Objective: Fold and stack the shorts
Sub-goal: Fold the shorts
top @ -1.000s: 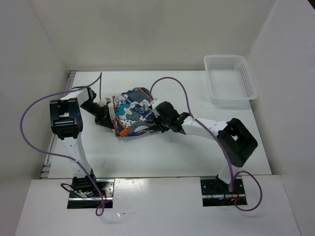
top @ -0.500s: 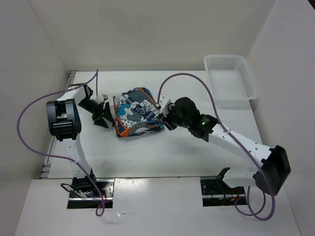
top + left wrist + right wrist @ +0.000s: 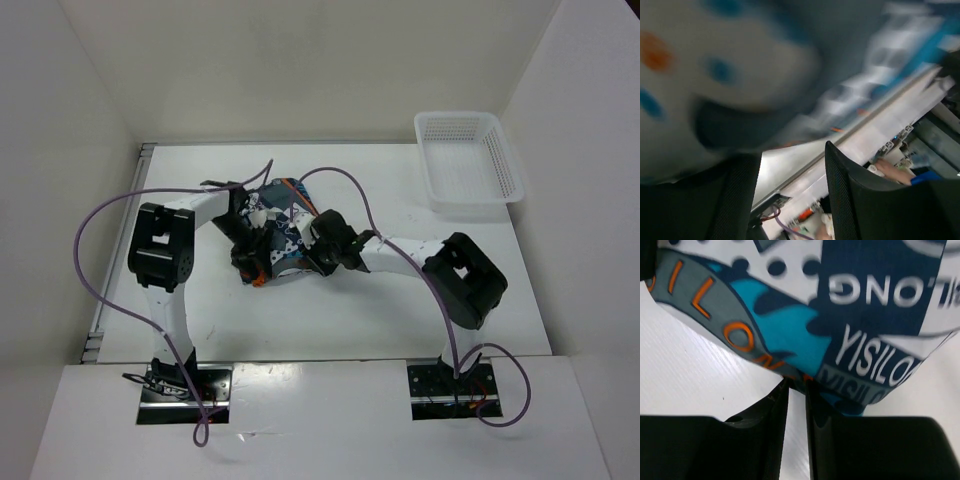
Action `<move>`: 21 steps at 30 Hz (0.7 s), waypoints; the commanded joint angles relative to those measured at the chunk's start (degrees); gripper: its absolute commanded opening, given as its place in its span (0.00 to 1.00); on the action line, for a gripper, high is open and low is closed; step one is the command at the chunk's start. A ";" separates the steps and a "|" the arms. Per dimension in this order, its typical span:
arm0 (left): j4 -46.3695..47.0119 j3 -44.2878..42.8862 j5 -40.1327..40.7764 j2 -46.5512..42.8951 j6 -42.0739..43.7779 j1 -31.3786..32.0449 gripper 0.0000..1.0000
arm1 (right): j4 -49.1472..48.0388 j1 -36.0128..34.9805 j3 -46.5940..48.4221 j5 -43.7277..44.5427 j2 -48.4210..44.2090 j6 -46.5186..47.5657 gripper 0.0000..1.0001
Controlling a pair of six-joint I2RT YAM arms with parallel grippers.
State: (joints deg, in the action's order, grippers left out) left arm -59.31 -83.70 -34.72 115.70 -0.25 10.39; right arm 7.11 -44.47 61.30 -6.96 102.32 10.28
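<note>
Lying bunched on the white table [image 3: 390, 310], the shorts [image 3: 287, 243] sit between the two arms, the left gripper [image 3: 792, 150] over their left side with its fingers apart, the right gripper [image 3: 796, 384] narrowed to a slit at their lettered hem.

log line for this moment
stage: folding | shorts: bunched | left tool: open over shorts | right tool: part open at shorts edge

"YISILO" print on the shorts [image 3: 805, 305]
</note>
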 commanded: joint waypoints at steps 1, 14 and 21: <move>4.01 3.98 4.83 2.16 0.25 -1.34 0.61 | -3.86 0.17 -2.05 -0.16 1.04 -4.65 0.24; 12.20 10.22 17.92 -0.30 0.25 5.60 0.61 | 3.86 -0.81 0.99 -3.94 -6.34 -3.96 0.25; 15.44 14.00 22.59 -1.96 0.25 10.61 0.61 | 4.94 8.52 2.87 -10.37 -10.65 -15.81 0.26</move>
State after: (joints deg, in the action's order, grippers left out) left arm -51.92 -73.82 -18.94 112.25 -1.80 18.35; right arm 12.25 -37.19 63.00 -15.86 94.52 0.25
